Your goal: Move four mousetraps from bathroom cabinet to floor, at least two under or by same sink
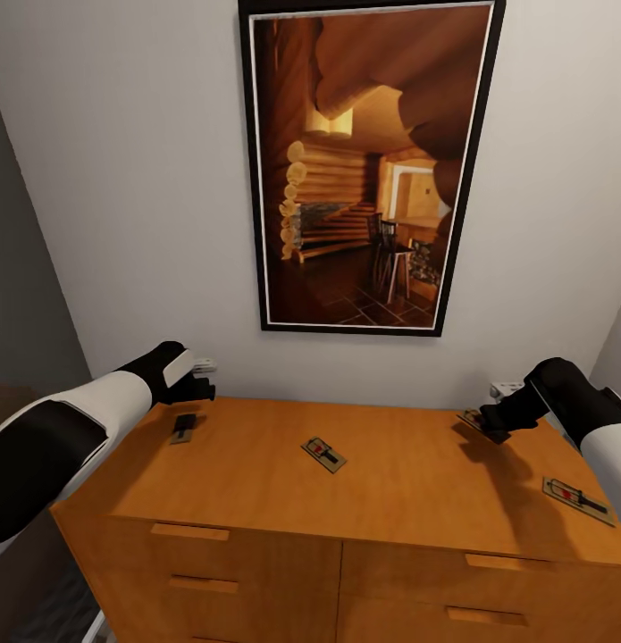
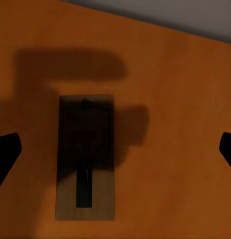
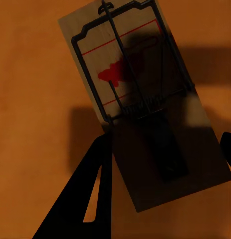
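My left gripper (image 1: pixel 201 386) hangs spread wide over the far-left mousetrap (image 1: pixel 183 428), which lies flat on the cabinet (image 1: pixel 399 473) top. I should drop straight down so my fingers straddle its narrow sides. The middle mousetrap (image 1: pixel 323 454) lies at twelve o'clock from me, untouched. My right gripper (image 1: pixel 490 421) is parted around the back-right mousetrap (image 3: pixel 145 107), one fingertip (image 3: pixel 93 184) beside its edge; I'd square up before pinching. The front-right mousetrap (image 1: pixel 577 500) waits near two o'clock.
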### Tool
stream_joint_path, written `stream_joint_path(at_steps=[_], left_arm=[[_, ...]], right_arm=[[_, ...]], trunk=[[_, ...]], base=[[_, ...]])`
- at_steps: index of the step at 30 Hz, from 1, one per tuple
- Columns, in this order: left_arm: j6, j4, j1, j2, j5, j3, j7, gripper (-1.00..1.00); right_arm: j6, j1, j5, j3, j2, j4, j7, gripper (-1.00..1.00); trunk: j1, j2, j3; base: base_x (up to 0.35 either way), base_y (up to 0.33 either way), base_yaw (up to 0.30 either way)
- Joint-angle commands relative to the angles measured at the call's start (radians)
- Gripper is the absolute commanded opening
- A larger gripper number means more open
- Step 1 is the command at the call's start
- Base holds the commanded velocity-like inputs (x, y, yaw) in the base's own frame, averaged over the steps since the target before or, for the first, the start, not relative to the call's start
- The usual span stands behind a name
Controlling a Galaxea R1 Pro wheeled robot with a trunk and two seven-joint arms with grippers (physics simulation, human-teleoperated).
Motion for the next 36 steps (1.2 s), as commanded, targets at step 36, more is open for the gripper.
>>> stream_joint_path(at_steps=[36], left_arm=[[-0.063,0.015,0.050,0.031,0.012,-0.003,0.007,1.00]], right_arm=[[-0.054,-0.001,0.010,0.004,-0.001,0.050,0.010,-1.00]], trunk=[[0.000,-0.001,-0.001]], base=[[0.000,-0.001,0.000]])
